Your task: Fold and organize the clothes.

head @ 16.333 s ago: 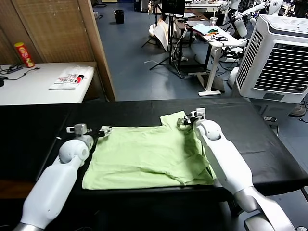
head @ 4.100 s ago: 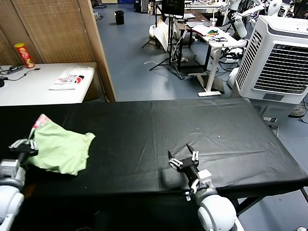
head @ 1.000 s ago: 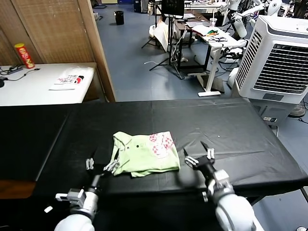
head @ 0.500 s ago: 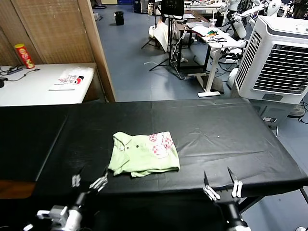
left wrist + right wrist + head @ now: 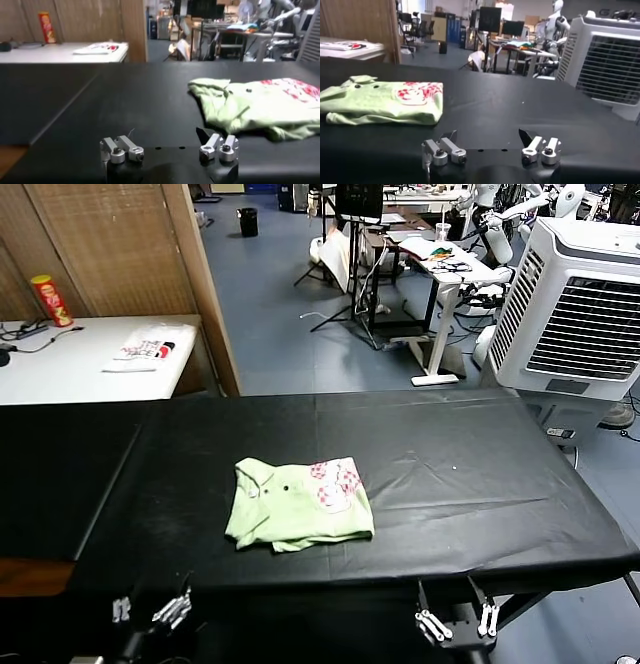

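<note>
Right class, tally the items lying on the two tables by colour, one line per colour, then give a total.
Green: 1, the folded polo shirt on the black table
White: 1, the printed cloth on the white table
Red: 1, the snack can, same white table
Black: at least 1, the cable on the white table
Total: at least 4

Head looks down; wrist cameras low, sharing the shirt [image 5: 298, 504].

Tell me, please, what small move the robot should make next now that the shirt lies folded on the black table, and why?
Probably none beyond parking both arms clear of the table. The polo shirt already lies folded in a compact rectangle, collar and checkered patch up. The left gripper and right gripper are open, hold nothing and sit low at the near edge of the black table, apart from the shirt.
</note>
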